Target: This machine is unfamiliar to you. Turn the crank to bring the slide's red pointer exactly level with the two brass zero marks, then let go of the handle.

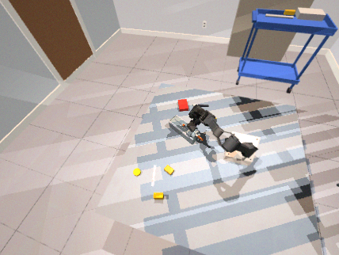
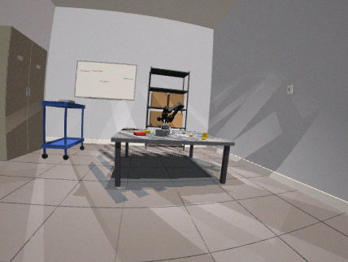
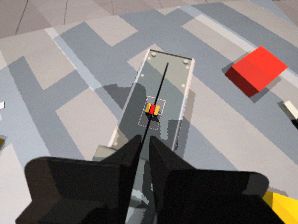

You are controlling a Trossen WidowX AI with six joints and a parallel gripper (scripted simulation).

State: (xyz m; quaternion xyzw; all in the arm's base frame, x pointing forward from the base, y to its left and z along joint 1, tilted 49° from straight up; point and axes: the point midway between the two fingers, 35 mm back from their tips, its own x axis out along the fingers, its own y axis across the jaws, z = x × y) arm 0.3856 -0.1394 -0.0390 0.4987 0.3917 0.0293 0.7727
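One big table (image 2: 171,141) stands in the room. One blue cart (image 1: 291,24) is far back on the right in the top view, and one dark shelf rack (image 2: 150,95) with brown boxes stands by the far wall. One black arm (image 1: 217,131) reaches left across the table.

One long grey machine (image 3: 172,90) lies on the table under the arm. It has one thin black rod down its middle. One slide with a red pointer (image 3: 153,109) sits about halfway along it, with a small brass mark on each side. The red pointer looks about level with them.

One red block (image 3: 256,70) lies behind the machine, apart from it. Three small yellow things (image 1: 169,169) lie near the front left, well apart from the machine.

The end effector (image 3: 143,150) is at the near end of the machine. Its two dark fingers are almost closed. The part between them is hidden, so I cannot tell if they have hold of the handle.
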